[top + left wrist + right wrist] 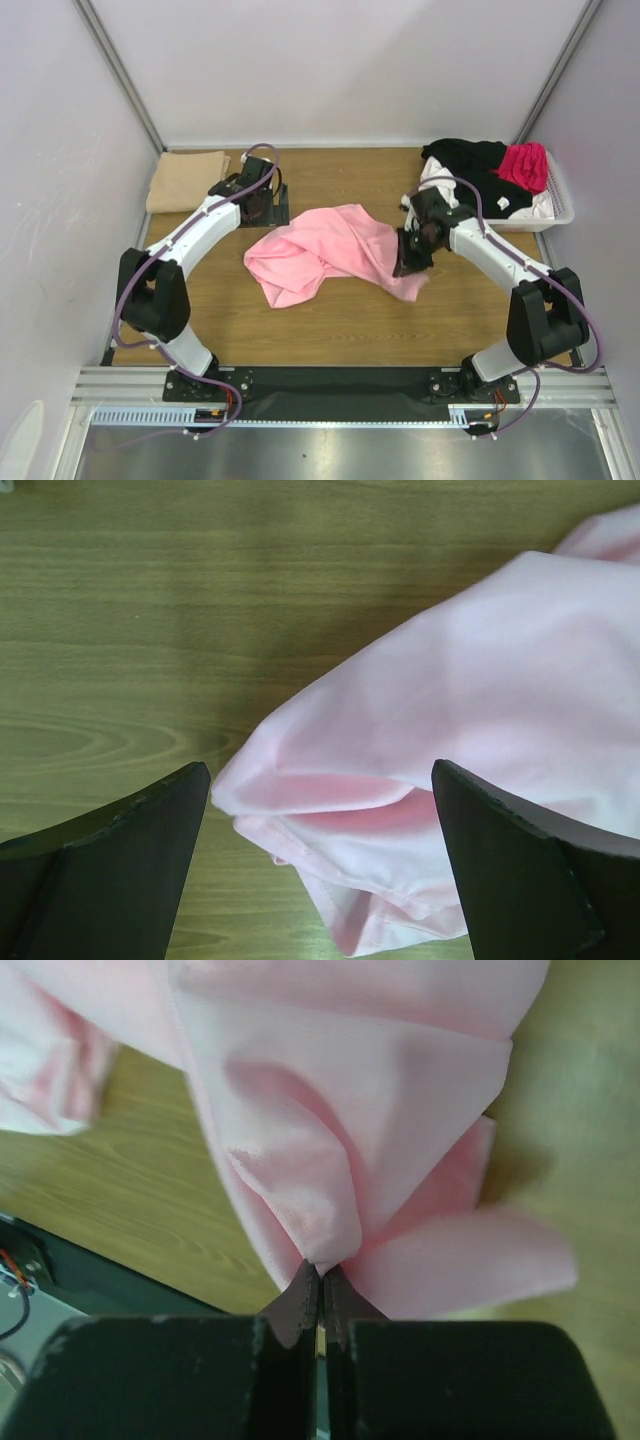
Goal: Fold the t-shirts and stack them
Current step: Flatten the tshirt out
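Observation:
A light pink t-shirt point(325, 250) lies crumpled in the middle of the wooden table. My right gripper point(410, 252) is shut on its right side, and the cloth point(330, 1160) bunches up from the pinched fingertips. My left gripper point(262, 205) stands open near the shirt's upper left, with a folded hem point(400, 830) lying between its wide-apart fingers point(130, 850). A folded tan t-shirt point(186, 180) rests at the back left. Black point(475, 160), magenta point(524, 164) and white point(520, 208) t-shirts are heaped in the basket.
A white plastic basket point(562, 200) stands at the back right, just behind my right arm. White walls close in the table on three sides. Bare wood point(350, 320) shows in front of the pink shirt.

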You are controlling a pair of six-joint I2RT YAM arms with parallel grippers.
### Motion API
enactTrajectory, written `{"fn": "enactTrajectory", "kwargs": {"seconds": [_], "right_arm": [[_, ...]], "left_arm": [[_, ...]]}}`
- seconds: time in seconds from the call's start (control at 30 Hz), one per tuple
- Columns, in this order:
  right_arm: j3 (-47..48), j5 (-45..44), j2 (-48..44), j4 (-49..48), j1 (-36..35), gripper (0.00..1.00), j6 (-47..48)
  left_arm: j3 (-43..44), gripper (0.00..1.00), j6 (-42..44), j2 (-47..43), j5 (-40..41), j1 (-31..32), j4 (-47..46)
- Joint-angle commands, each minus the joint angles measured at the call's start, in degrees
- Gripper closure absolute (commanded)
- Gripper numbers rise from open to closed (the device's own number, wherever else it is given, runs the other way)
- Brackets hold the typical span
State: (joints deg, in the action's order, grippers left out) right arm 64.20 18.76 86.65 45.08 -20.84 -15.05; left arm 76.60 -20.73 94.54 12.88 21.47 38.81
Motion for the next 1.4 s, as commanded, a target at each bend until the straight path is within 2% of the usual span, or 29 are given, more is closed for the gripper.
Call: {"fn": "enactTrajectory", "kwargs": {"seconds": [0.0, 0.2, 0.37, 0.5, 0.73, 0.93, 1.03, 1.1, 1.13, 1.23, 1.37], "right_arm": [[-3.11, -5.39, -4.56, 4.14, -0.43, 1.00, -5.51], [-10.75, -10.05, -6.93, 2.66, -0.43, 1.00, -11.66], [-20.24, -11.20, -13.94, -1.39, -0.25, 1.00, -20.35], [-23.94, -13.04, -18.36, -4.12, -0.17, 1.00, -23.27], [-26.49, -12.61, -16.61, -5.26, 0.27, 1.00, -23.97], [-24.75, -14.10, -15.47, -5.27, 1.94, 1.00, -24.50], [-21.50, -12.97, -14.32, -2.99, 5.01, 0.76, -23.02], [-15.27, -13.83, -14.23, -1.67, 5.72, 0.63, -21.70], [-12.99, -14.19, -13.97, -1.58, 6.07, 0.49, -20.12], [-4.11, -14.72, -12.13, -2.45, 7.04, 0.39, -16.78], [0.13, -15.60, -5.29, -5.78, 8.18, 0.38, -13.88]], "left_arm": [[3.11, 0.00, 1.57, 1.17, -2.07, -0.38, 0.22], [2.95, 0.00, 1.66, 1.87, -4.44, -0.38, -0.66], [-0.21, 0.00, 0.87, 1.00, -5.50, -0.38, -1.72], [-2.85, 0.00, 0.17, 0.82, -5.15, -0.38, -1.54], [-3.74, 0.00, -0.98, 2.05, -5.50, -0.38, -0.40], [-4.70, 0.00, -2.12, 2.23, -6.82, -0.38, -0.14], [-4.79, 0.00, -2.30, 2.58, -6.73, -0.38, 0.48], [-4.97, 0.00, -2.21, 2.58, -6.38, -0.38, 0.57], [-4.97, 0.00, -2.12, 2.40, -6.29, -0.38, 0.48], [-4.97, 0.00, -1.94, 2.92, -6.82, -0.38, 0.22], [-5.14, 0.00, -2.03, 3.54, -7.35, -0.38, -0.48]]}}
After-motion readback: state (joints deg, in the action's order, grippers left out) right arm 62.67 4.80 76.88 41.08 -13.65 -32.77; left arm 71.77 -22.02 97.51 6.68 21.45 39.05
